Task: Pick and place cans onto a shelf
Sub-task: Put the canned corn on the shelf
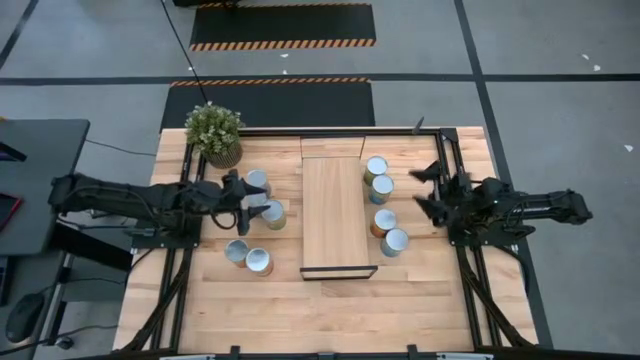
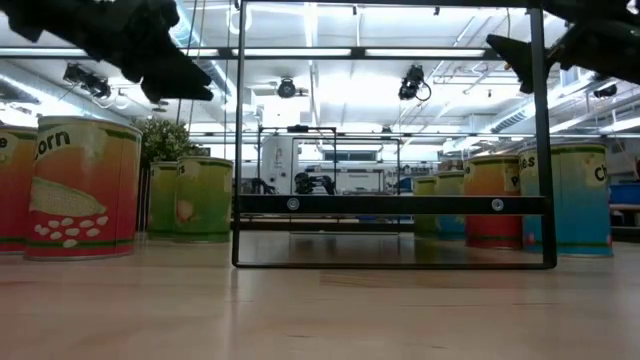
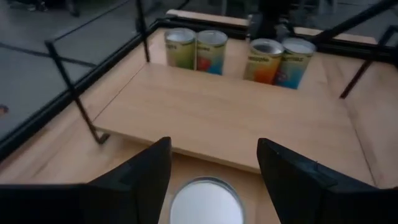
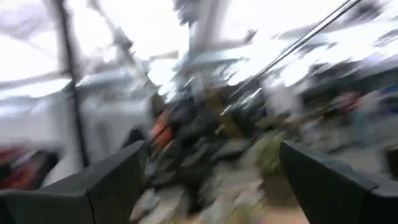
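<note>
Eight cans [image 1: 272, 213] flank the bare shelf [image 1: 334, 213], four each side. Left end effector [image 1: 243, 203] gapes over one, gripping nothing; right end effector [image 1: 429, 190] wide, empty.

The right wrist view is smeared throughout; only the dark fingers [image 4: 112, 186] read clearly. In the left wrist view, a can [image 3: 205, 200] between the left claw's fingers is cut off by the edge. In the low view, the outermost can [image 2: 12, 190] is cropped.
</note>
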`<move>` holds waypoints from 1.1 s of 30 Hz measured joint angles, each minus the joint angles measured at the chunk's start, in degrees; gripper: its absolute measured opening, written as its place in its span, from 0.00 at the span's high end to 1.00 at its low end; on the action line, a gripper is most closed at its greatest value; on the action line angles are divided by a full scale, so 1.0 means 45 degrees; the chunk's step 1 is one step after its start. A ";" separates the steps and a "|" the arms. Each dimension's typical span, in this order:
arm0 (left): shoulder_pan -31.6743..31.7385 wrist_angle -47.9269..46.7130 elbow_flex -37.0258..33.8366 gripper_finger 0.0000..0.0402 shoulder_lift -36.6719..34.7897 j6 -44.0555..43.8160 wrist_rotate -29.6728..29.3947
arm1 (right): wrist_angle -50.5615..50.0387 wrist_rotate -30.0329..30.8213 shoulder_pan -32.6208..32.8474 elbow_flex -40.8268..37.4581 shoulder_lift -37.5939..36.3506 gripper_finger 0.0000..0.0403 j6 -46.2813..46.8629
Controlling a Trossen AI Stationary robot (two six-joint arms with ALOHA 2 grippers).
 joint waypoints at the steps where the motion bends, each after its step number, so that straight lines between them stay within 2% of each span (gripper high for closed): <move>1: -0.0053 -0.0186 0.0168 0.40 0.0066 -0.0238 -0.0040 | 0.0422 0.0230 -0.0001 -0.0004 0.0051 0.07 0.0060; 7: -0.0446 -0.0337 0.0995 0.40 0.0521 -0.1055 -0.0109 | 0.0757 -0.0041 0.0000 -0.0005 0.0170 0.07 0.0102; 15: -0.0605 -0.2148 0.2147 0.40 0.1613 -0.1214 -0.0255 | -0.0940 0.0057 0.0026 -0.0004 0.1219 0.07 0.1197; 19: -0.0497 -0.3923 0.3001 0.40 0.2114 -0.0938 -0.0809 | -0.1688 0.0057 0.0114 -0.0003 0.2218 0.07 0.1538; 24: 0.0321 -0.7508 0.4030 0.40 0.2802 -0.1251 -0.0786 | -0.1241 0.0060 0.0417 -0.0002 0.3318 0.07 0.1650; 29: 0.1275 -0.9996 0.4818 0.40 0.3554 -0.1075 0.0729 | -0.0177 0.0259 0.0758 0.0110 0.4127 0.07 0.0692; 33: 0.1146 -1.1424 0.5660 0.40 0.3948 -0.0886 0.1506 | -0.0182 0.0340 0.1075 0.0552 0.4518 0.07 -0.0379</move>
